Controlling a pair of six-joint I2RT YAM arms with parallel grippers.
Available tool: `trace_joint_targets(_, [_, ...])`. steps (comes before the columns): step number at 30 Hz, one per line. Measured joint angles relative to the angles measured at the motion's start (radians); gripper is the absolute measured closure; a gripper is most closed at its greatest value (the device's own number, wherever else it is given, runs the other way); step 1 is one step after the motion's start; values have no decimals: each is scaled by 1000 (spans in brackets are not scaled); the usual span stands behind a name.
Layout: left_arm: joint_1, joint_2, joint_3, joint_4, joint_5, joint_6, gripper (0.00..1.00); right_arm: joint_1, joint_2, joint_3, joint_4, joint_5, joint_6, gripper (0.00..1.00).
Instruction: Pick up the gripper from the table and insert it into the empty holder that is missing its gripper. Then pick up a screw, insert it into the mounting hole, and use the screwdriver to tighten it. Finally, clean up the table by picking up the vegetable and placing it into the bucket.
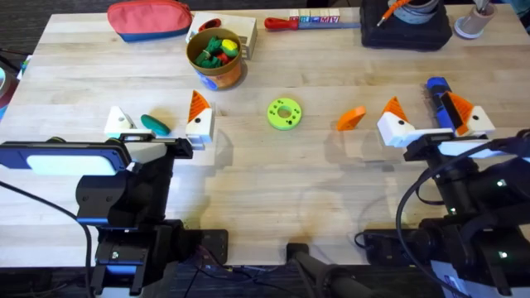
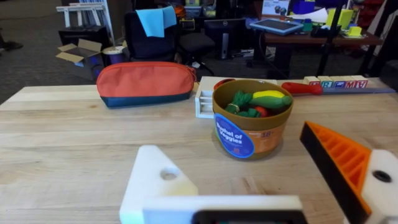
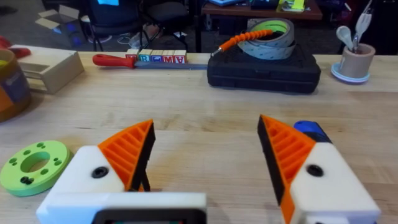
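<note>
Both arms wait at the table's near edge with the loose orange fin point(image 1: 350, 118) lying flat on the wood, at three o'clock from the green disc point(image 1: 285, 113) and just short of the right gripper point(image 1: 426, 112), whose jaws stand wide and hold nothing. The left gripper point(image 1: 157, 114) is also spread wide and empty. Its outer finger is the bare white block point(image 1: 118, 122) awaiting the fin, with the screw hole point(image 2: 168, 175) facing up. The cucumber point(image 1: 155, 124) lies between that arm's fingers. The fin looks light, rigid and ribbed on one face. A pinch across its flat sides near the thick end should hold, though its taper may let it slip. The blue screwdriver point(image 1: 443, 103) rests at three o'clock from the fin, and the bucket point(image 1: 215, 58) at ten. No screw can be made out for certain.
</note>
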Motion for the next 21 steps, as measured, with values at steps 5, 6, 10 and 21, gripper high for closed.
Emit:
trace_joint_targets(5, [0,0,0,-2,0,2,13,0,0,0,0,0,0,10])
trace_joint_targets(6, [0,0,0,-4,0,3,13,0,0,0,0,0,0,10])
trace_joint_targets(10, [0,0,1,-24,-1,3,13,0,0,0,0,2,-2,10])
trace_joint_targets(21, [0,83,330,-408,-176,-148,15,0,116,199,-266,30,4,10])
